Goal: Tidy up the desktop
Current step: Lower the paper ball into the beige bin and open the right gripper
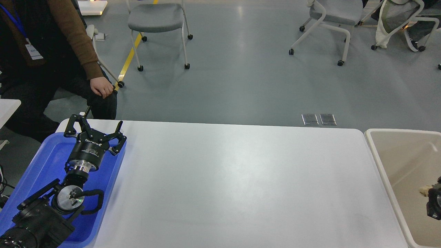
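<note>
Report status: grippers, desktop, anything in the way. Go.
Left gripper open, empty, over the blue tray. Right gripper barely in view at the beige bin, state unreadable. Desktop bare, nothing in the way.

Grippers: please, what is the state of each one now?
Left gripper: open, holding nothing, above the tray.
Right gripper: cannot be told.

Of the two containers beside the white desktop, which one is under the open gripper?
The blue tray at the left edge of the desktop: the open left gripper hangs over it. The beige bin stands at the right edge instead.
</note>
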Motion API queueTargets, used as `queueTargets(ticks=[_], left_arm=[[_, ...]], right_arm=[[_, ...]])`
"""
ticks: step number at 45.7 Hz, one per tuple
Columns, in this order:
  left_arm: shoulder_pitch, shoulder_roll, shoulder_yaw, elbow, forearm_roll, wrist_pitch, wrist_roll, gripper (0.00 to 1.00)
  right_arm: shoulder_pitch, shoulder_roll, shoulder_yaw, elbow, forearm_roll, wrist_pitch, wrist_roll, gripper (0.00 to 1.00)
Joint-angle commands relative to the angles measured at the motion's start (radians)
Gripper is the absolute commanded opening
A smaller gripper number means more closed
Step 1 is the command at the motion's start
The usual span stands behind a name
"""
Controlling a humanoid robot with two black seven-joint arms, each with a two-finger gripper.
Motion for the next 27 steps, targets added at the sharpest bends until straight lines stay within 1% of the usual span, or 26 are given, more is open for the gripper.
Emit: queueTargets(ticks=[1, 2, 6, 7, 9, 10, 27], left_arm=[[0.0, 0.0, 0.0, 0.0, 0.0, 0.0, 0.0, 1.0], [0.0, 0.0, 0.0, 0.0, 0.0, 0.0, 0.0, 1.0], [0.0, 0.0, 0.0, 0.0, 0.0, 0.0, 0.0, 1.0], [0.0, 0.0, 0.0, 0.0, 0.0, 0.0, 0.0, 1.0], [0.0, 0.0, 0.0, 0.0, 0.0, 0.0, 0.0, 1.0], [0.0, 0.0, 0.0, 0.0, 0.0, 0.0, 0.0, 1.0], [-0.003, 0.0, 0.002, 0.001, 0.0, 0.0, 0.0, 1.0]], right_arm=[[-0.009, 0.007, 0.014, -0.002, 0.013, -0.005, -0.004, 0.44], [-0.009, 0.007, 0.016, 0.0, 0.015, -0.002, -0.004, 0.5], [-0.007, 0.007, 0.014, 0.009, 0.015, 0.003, -0.001, 0.63], [-0.007, 0.007, 0.014, 0.011, 0.015, 0.003, 0.001, 0.7], [-0.004, 0.007, 0.014, 0.012, 0.013, 0.004, 0.002, 0.93], [-0.002, 0.005, 0.014, 0.012, 0.013, 0.004, 0.004, 1.0], [0.031, 0.002, -0.005, 0.032, 0.003, 0.014, 0.008, 1.0]])
